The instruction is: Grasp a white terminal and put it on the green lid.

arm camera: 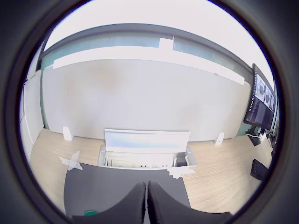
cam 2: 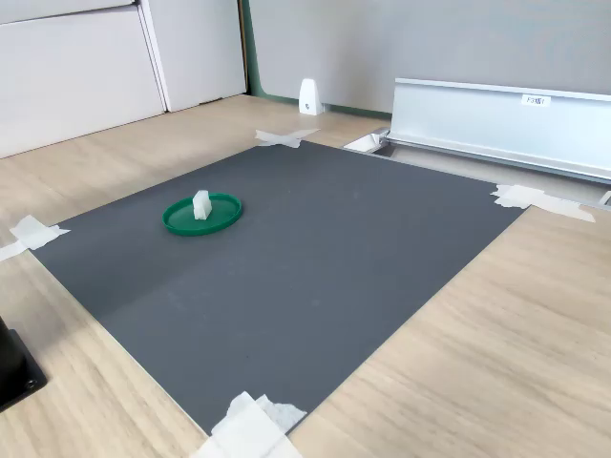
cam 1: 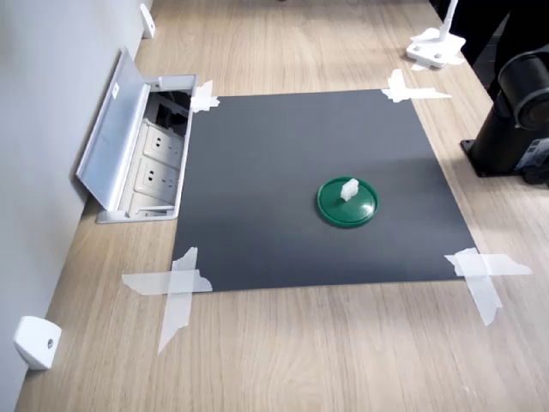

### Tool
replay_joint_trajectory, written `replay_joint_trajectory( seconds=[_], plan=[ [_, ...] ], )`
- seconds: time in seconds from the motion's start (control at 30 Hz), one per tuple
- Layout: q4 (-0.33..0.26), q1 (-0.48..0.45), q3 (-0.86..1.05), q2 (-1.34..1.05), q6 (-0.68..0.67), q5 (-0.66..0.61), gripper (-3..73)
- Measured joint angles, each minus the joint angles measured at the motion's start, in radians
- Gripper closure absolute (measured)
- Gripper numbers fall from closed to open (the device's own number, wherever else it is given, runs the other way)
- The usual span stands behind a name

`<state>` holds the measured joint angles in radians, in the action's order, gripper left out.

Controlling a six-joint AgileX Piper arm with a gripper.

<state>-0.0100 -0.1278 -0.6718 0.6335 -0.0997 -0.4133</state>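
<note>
At the bottom centre of the wrist view, the gripper [arm camera: 145, 205] shows as two dark fingers pressed together with nothing between them, raised well above the dark mat [arm camera: 121, 184]; a sliver of the green lid [arm camera: 90, 213] peeks in at the lower left of that frame.

Right of centre in the first exterior view, and left of centre in the second, the white terminal [cam 1: 348, 190] [cam 2: 201, 204] already stands upright on the green lid [cam 1: 346, 203] [cam 2: 201, 214], so the placing looks done. The terminal is a tiny white plastic block, squarish with an uneven top. I judge it light, stiff and rather smooth, apt to tip or skid on the glossy disc; if regrasped, its two flat opposite sides low on the body seem the safest hold. The lid is a flat, round, dark-green disc with a raised rim, resting on the mat.

Farther back in the second exterior view, the open socket box [cam 2: 496, 119] sits along the mat's upper right edge.
</note>
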Motion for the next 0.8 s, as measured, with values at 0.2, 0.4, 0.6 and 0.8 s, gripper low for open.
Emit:
replay_joint_trajectory(
  seconds=[0.2,0.4,0.6,0.8],
  plan=[
    [0.0,0.0,0.281,-0.305,0.002,0.118,70.2],
    [-0.001,0.0,0.494,-0.559,0.003,0.208,70.3],
    [-0.02,0.0,0.609,-0.644,0.003,0.211,70.3],
    [-0.014,0.0,0.633,-0.644,0.003,0.208,70.3]
  ],
)
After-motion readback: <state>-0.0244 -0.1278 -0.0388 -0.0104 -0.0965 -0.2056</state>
